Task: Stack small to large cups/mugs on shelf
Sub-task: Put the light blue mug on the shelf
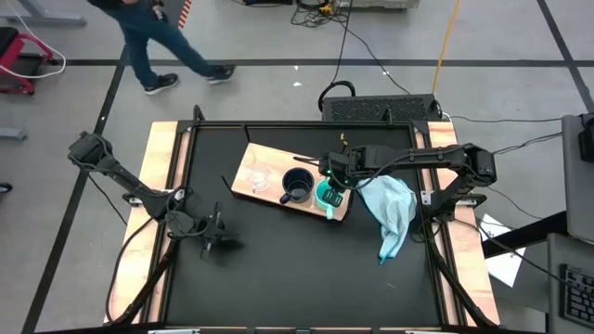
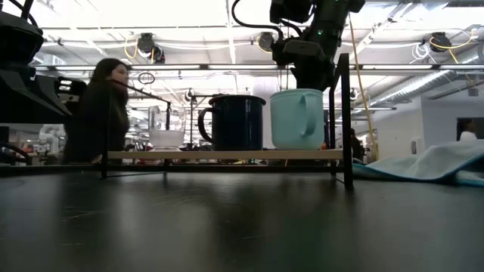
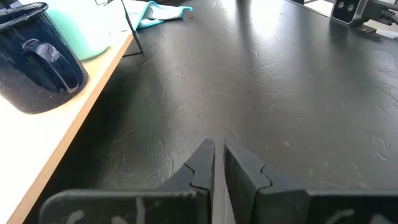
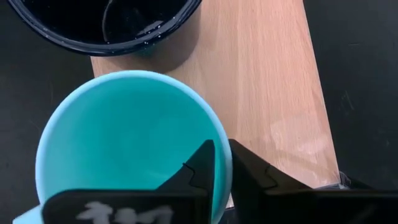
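Turquoise mug (image 4: pixel 127 146) stands on the shelf (image 4: pixel 267 93) beside the black mug (image 2: pixel 231 121), glass cup (image 2: pixel 166 137) at the far end. My right gripper (image 4: pixel 221 163) pinches its rim, apparently shut. Placing looks done; next, release and lift clear. My left gripper (image 3: pixel 217 163) waits closed, low over the table.

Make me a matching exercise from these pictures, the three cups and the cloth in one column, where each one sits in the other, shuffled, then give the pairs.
Column one:
1. clear glass cup
2. black mug
3. turquoise mug
4. pale blue cloth

Column two:
A. on the black tabletop, off the board's right end
B. middle of the wooden board
C. left end of the board
D. right end of the board, right gripper at its rim

Pairs: 1-C, 2-B, 3-D, 4-A
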Action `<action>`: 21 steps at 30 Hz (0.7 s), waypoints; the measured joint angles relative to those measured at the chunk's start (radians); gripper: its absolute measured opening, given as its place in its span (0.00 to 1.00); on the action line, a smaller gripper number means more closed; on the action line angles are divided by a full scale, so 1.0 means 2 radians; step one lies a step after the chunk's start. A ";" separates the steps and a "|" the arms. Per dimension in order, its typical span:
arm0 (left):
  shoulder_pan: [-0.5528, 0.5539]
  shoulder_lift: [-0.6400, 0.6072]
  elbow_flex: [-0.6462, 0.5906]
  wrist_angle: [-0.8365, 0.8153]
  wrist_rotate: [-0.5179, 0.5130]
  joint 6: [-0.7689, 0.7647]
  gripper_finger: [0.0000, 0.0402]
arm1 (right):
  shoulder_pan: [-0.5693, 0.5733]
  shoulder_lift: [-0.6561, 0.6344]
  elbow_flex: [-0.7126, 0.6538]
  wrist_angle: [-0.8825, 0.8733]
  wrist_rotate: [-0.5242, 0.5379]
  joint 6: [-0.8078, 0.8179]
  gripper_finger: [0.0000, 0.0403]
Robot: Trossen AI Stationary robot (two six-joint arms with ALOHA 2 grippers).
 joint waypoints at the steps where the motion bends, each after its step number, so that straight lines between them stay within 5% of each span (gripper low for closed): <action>1: 0.000 0.000 0.000 0.000 0.000 0.000 0.09 | 0.000 0.000 0.000 0.000 0.000 0.000 0.09; 21: 0.000 0.000 0.000 0.000 0.001 -0.001 0.09 | 0.000 0.001 -0.001 0.011 -0.003 -0.012 0.25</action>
